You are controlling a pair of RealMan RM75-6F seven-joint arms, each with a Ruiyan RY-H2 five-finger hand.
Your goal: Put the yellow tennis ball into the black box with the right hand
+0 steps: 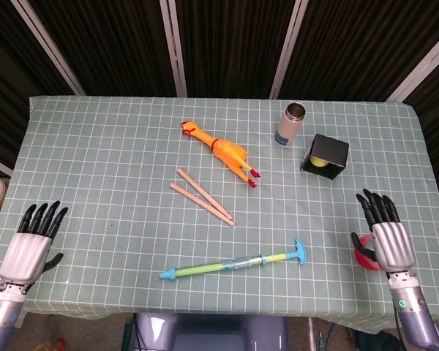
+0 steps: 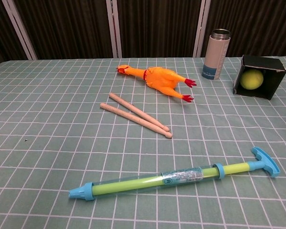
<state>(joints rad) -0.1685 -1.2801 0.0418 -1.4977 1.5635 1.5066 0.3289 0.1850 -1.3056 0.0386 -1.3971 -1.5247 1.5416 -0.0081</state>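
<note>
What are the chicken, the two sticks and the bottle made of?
The chicken looks like rubber or soft plastic: bright orange, smooth, slightly shiny. The two sticks look like bare wood: pale tan, matte, with rounded tips. The bottle seems to be metal, its rim silvery and its body a matte light coat.

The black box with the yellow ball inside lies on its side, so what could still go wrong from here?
The tennis ball sits in the black box, whose opening faces sideways toward the table, so a nudge might let it roll back out. The steel bottle stands upright close beside the box; a careless sweep could tip it. The right hand, open, hangs over a red ring near the table edge and could knock it off.
</note>
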